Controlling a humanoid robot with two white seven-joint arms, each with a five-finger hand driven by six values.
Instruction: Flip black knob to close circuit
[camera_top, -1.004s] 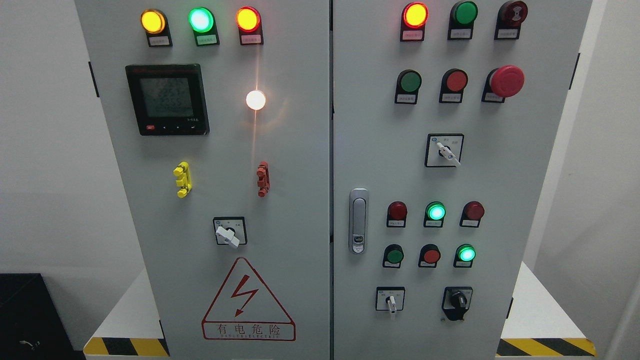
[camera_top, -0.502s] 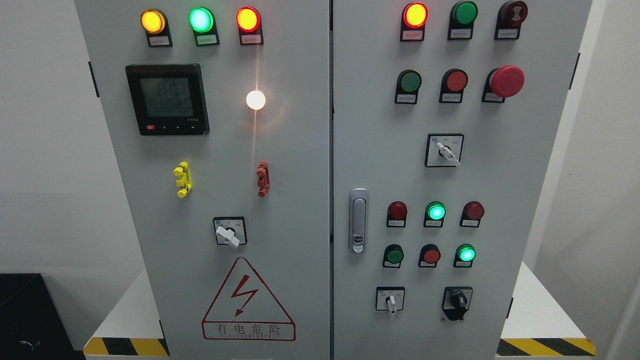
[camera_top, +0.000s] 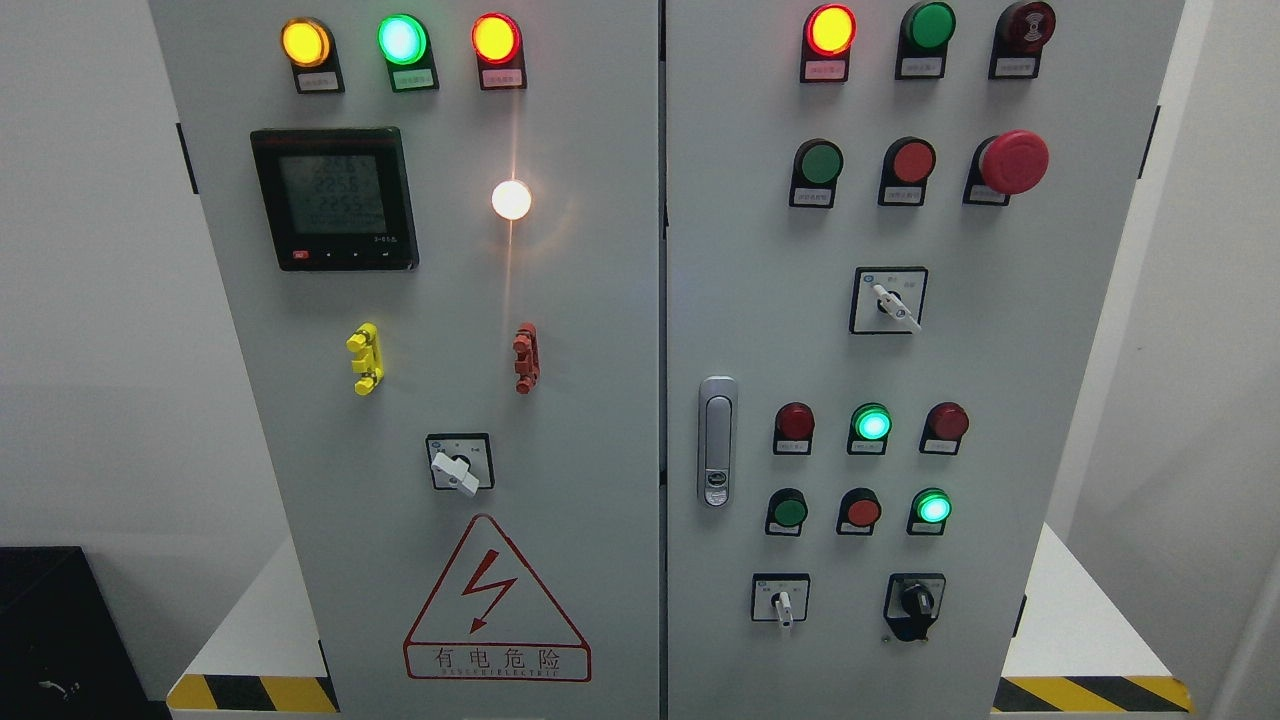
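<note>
the round black knob (camera_top: 916, 600) sits at the lower right of the right grey metal cabinet door (camera_top: 1060, 350), its handle pointing straight up. left of it is one small white lever switch (camera_top: 782, 603); two more white lever switches (camera_top: 893, 303) (camera_top: 456, 470) are higher, one on each door. above the knob are two rows of three round lamps, two lit green (camera_top: 872, 424) (camera_top: 933, 507). one silver door latch (camera_top: 716, 440) stands by the seam. no robot hand is in view, so i cannot tell its state.
</note>
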